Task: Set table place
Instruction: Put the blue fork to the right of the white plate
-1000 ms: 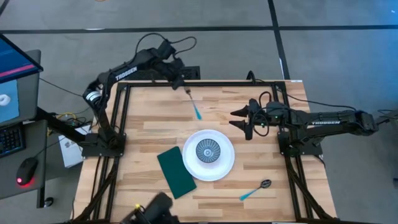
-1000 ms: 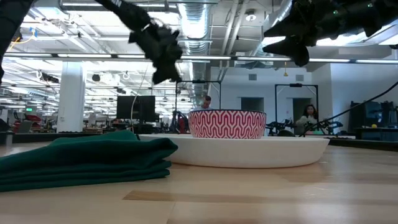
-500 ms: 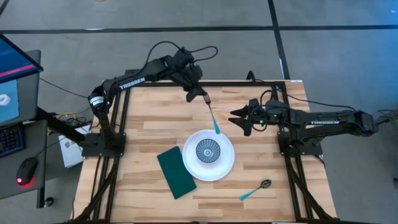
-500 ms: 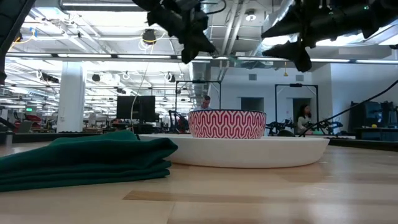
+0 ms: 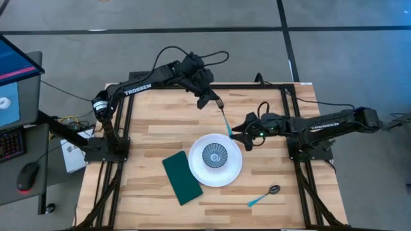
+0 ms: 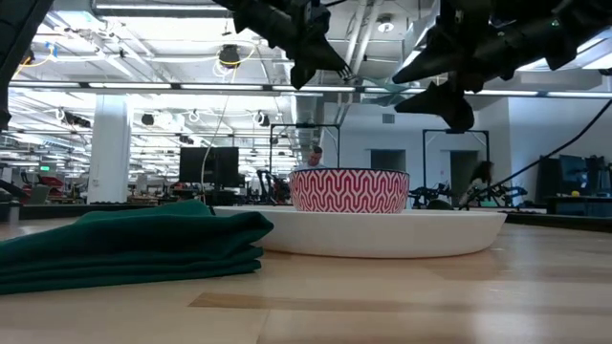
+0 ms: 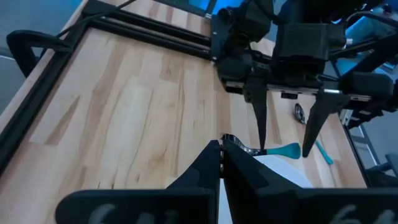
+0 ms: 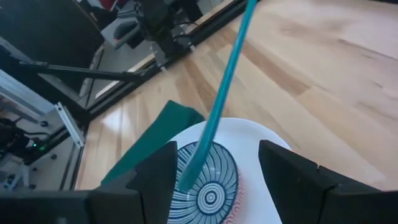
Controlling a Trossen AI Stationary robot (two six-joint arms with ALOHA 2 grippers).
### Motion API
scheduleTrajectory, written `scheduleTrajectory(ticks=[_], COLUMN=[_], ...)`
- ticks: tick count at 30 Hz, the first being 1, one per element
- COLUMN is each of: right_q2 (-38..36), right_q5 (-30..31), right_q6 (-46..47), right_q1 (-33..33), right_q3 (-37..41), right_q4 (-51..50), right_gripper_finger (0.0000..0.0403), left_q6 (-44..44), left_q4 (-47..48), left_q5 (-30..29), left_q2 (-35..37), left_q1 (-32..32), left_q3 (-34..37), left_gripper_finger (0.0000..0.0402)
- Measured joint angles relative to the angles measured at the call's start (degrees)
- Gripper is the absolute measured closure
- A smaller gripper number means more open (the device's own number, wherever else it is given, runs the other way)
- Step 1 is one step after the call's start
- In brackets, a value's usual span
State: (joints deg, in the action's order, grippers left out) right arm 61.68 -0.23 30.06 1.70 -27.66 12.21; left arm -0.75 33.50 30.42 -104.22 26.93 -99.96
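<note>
My left gripper (image 5: pixel 210 101) is shut on the blue-handled fork (image 5: pixel 225 119) above the table's far middle. The fork's handle (image 7: pixel 283 150) reaches toward my right gripper (image 5: pixel 239 136), which is open. Its two fingers (image 7: pixel 259 121) stand on either side of the handle's free end (image 8: pixel 205 146) without touching it. The white plate (image 5: pixel 231 172) lies on the tabletop with the patterned bowl (image 5: pixel 214 155) in it. The dark green napkin (image 5: pixel 182 178) lies left of the plate. The spoon (image 5: pixel 264 196) lies at the near right. My left gripper pinches the fork's metal head end (image 7: pixel 232 143) between its two fingertips. The fingers come slanting down from the table's far left. The fork sticks out beyond them, lifted clear of the table, its handle pointing toward the near right over the plate's far rim.
The table's black frame rails (image 5: pixel 192 86) run along the far edge and both sides. Bare wood (image 5: pixel 154 122) lies to the left of the fork. A desk with a screen and a mouse (image 5: pixel 26 176) stands beyond the left edge.
My left gripper has carried the fork, lifted clear, toward the table's right edge and a little nearer. My right gripper has gone toward the left and near edges, down toward the fork, and its fingers now stand around the handle's end.
</note>
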Motion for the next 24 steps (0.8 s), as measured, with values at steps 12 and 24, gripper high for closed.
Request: scheduleTrajectory(ticks=[12,24], right_q2=[2.4,2.4], right_q5=[0.0,-2.7], right_q6=[-0.2,-0.5], right_q1=[-0.9,-0.8], right_q3=[-1.0,-1.0], right_q4=[0.8,0.0], right_gripper_finger=[0.0275,0.0384], left_q6=[-0.1,-1.5], left_q4=[1.2,1.7], left_q5=[-0.3,-0.2], left_q2=[0.0,0.2], left_q1=[0.0,-0.1], left_q3=[0.0,0.0], left_gripper_finger=[0.0401,0.0401])
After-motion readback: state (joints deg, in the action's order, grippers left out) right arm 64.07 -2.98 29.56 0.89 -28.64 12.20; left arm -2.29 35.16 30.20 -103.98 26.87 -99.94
